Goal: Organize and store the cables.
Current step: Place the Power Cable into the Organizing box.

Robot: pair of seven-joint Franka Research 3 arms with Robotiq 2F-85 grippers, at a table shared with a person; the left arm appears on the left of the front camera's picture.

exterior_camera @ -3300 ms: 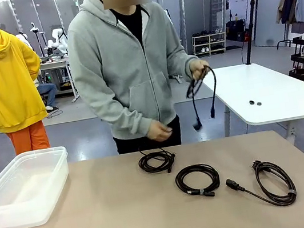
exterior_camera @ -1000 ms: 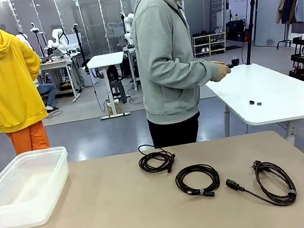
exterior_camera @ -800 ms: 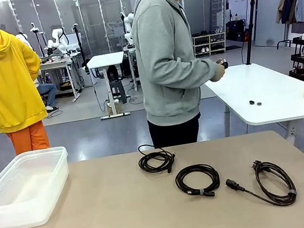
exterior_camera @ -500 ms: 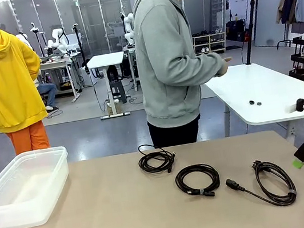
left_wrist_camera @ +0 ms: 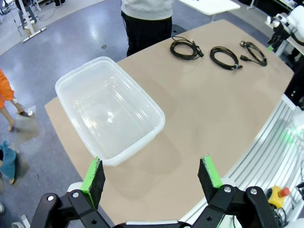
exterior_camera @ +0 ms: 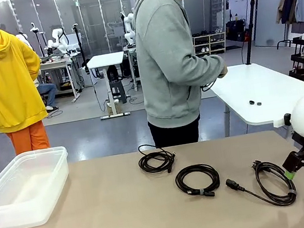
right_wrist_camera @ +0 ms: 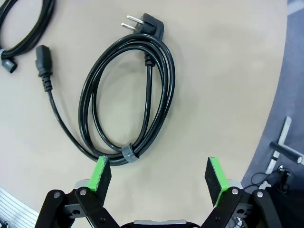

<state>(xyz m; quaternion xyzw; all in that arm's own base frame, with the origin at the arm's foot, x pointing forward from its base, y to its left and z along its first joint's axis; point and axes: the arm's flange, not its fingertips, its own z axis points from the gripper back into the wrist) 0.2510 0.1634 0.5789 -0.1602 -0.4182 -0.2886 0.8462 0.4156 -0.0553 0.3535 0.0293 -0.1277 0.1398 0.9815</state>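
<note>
Right, your right gripper [right_wrist_camera: 157, 164] hovers wide open and empty over the nearest coiled black power cable [right_wrist_camera: 147, 95], which lies flat on the tan table [right_wrist_camera: 223, 71], cinched by a grey tie [right_wrist_camera: 128, 153]. You're at the first pick, I'd say: drop lower, straddle the bundled strands near that tie, then close. Beyond lie a second black coiled cord [exterior_camera: 201, 192] and a third black coil [exterior_camera: 168, 163]. Your left gripper [left_wrist_camera: 151, 164], equally wide and empty, hangs high on the near side of the clear plastic tub [left_wrist_camera: 156, 128], which has nothing in it.
</note>
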